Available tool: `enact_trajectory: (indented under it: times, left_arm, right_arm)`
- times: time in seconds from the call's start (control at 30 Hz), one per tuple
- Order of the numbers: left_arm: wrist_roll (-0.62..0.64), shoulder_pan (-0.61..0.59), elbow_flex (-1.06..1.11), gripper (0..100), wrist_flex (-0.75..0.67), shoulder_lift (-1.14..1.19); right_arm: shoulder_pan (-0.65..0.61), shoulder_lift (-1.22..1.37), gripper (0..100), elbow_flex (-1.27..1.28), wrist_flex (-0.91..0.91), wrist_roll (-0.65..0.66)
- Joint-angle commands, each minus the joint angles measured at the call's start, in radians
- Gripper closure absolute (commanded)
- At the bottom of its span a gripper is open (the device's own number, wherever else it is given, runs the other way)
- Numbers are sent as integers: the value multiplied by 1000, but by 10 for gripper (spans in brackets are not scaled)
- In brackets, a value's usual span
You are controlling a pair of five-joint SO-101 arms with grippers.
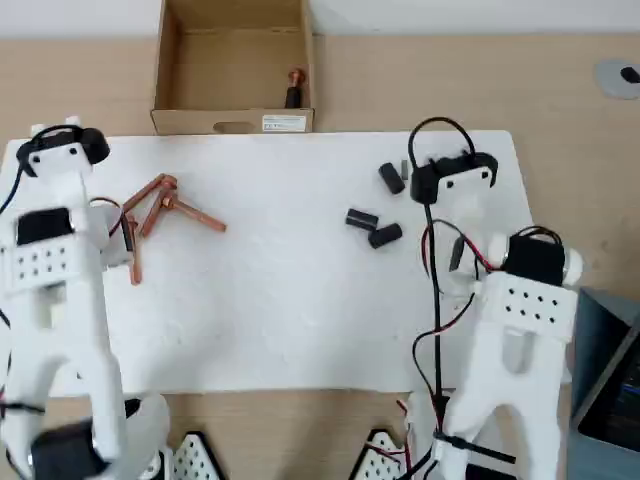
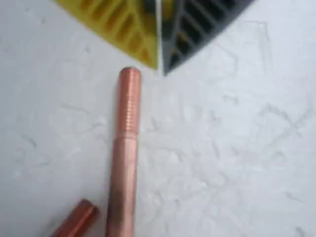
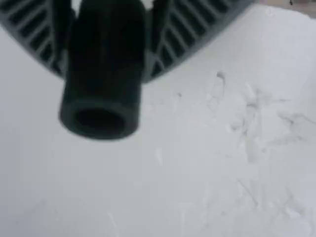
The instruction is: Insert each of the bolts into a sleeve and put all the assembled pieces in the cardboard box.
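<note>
On my left wrist feed the left fingers (image 2: pixel 123 24), one yellow and one black, are pressed together with nothing between them. Their tips sit just beside the threaded end of a copper bolt (image 2: pixel 126 148) lying flat on the white mat (image 2: pixel 237 163), and I cannot tell whether they touch it. A second bolt (image 2: pixel 74 219) lies close alongside.

On the right wrist feed the right fingers (image 3: pixel 197 24) are clamped on a black sleeve (image 3: pixel 101 98), held above the mat with its open bore showing.

From the high camera I see the other bolts (image 1: pixel 165 205) bunched on the mat by the left arm, and three loose sleeves (image 1: pixel 362 218) near the right arm. The cardboard box (image 1: pixel 160 70) stands on the worktop (image 1: pixel 560 100) beyond the mat, with one assembled piece (image 1: pixel 294 88) against its right wall.
</note>
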Motion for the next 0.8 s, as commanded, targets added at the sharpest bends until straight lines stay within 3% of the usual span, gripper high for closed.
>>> enact_trajectory:
  times: [0.0,0.27,0.4,0.77]
  left_arm:
    - [-15,-6,-137,997,48,117]
    - [-15,-9,-407,970,161,435]
    - [-15,-9,-519,919,167,529]
    - [-100,-5,-675,914,172,751]
  right_arm:
    - [12,-48,988,15,-15,2]
    - [7,-87,988,42,-17,3]
    - [5,-87,988,41,-25,6]
    - [4,-82,988,42,-38,8]
